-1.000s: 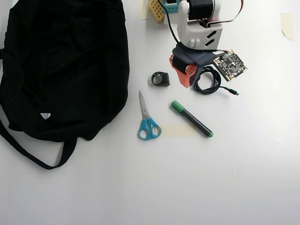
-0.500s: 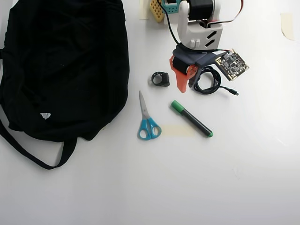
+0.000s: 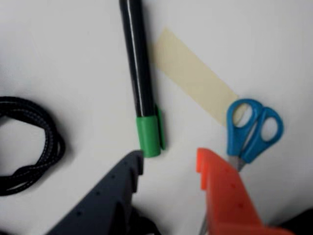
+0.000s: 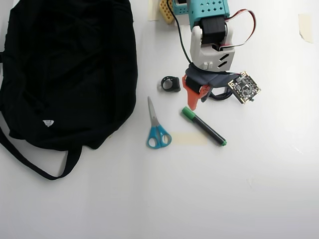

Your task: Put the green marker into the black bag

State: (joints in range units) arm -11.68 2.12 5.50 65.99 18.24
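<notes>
Hand lower now, fingers apart just above green marker cap, scissors alongside.

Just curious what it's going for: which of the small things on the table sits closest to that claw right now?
The green marker: its green cap lies just below the gripper. The scissors and small black ring-shaped thing lie farther left.

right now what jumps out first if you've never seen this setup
In the overhead view, the black bag fills the upper left. At top centre the gripper, one finger orange, hangs open just above the green marker. Blue-handled scissors lie between marker and bag.
</notes>
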